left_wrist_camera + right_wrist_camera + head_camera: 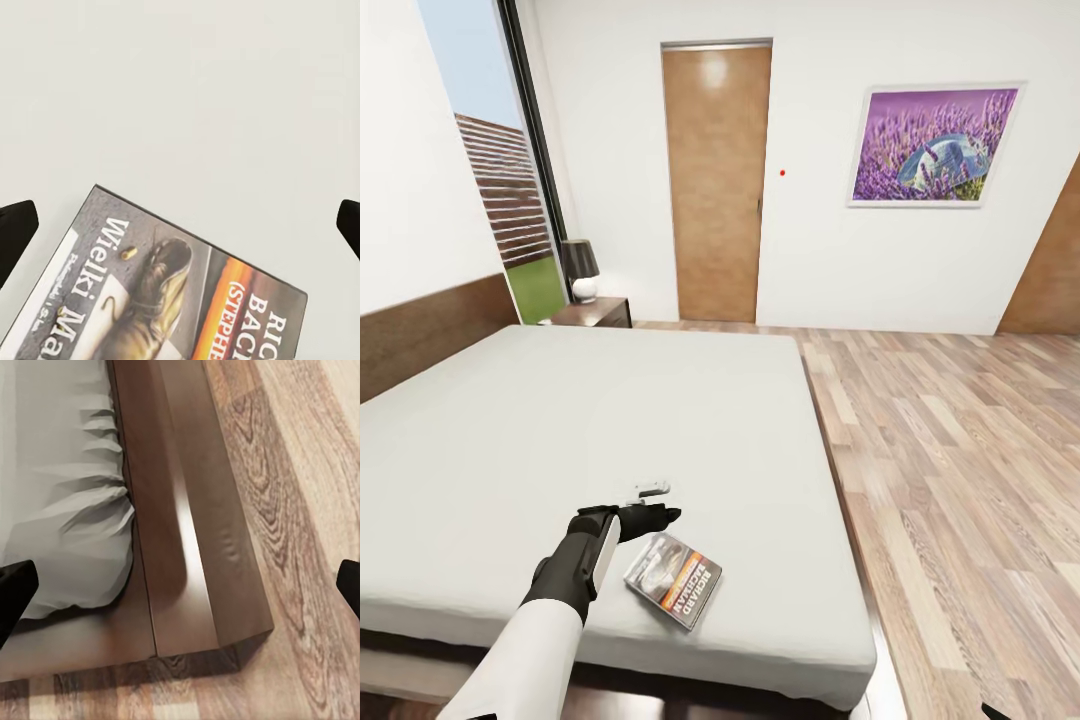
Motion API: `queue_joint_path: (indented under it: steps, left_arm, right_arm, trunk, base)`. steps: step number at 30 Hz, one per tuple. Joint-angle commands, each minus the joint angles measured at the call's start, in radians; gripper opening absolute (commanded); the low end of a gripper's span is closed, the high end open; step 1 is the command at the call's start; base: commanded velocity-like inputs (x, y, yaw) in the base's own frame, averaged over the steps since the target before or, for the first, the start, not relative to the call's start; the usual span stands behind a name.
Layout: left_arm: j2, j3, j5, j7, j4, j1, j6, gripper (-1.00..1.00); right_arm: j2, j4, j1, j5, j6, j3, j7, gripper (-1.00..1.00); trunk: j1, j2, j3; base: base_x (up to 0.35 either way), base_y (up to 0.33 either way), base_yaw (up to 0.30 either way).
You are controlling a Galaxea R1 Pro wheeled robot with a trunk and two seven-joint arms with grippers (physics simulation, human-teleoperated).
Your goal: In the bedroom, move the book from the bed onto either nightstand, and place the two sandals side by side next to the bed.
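The book (673, 580) lies flat on the white mattress of the bed (560, 430), near its front edge, cover up with an orange band. My left gripper (658, 508) hovers just beyond the book's far corner, open and holding nothing. In the left wrist view the book (165, 292) sits below the spread black fingertips (13, 232). My right gripper (180, 592) is open over the bed's wooden frame corner (202, 585). A nightstand (595, 312) stands at the bed's far left corner. The sandals are out of view.
A dark-shaded lamp (580, 268) stands on the nightstand by the tall window (500, 180). A brown door (717, 185) and a lavender picture (933, 145) are on the far wall. Wood-plank floor (960, 470) runs along the bed's right side.
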Motion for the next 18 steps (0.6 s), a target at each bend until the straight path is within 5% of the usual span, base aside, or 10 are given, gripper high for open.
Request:
queue_joint_path:
  steps: [1,18]
  left_arm:
    - [-0.002,0.006,-0.01,-0.009,-0.001,-0.001,0.004,1.0]
    - [-0.002,0.006,-0.011,-0.009,-0.001,-0.001,0.004,1.0]
  right_arm:
    - [-0.001,0.005,-0.002,-0.009,-0.009,0.008,0.004,1.0]
    - [-0.001,0.005,-0.002,-0.009,-0.009,0.008,0.004,1.0]
  trunk:
    - [0.004,-0.008,-0.004]
    - [0.058,-0.106,-0.048]
  base:
    - [0.0,0.0,0.0]
    - [0.0,0.0,0.0]
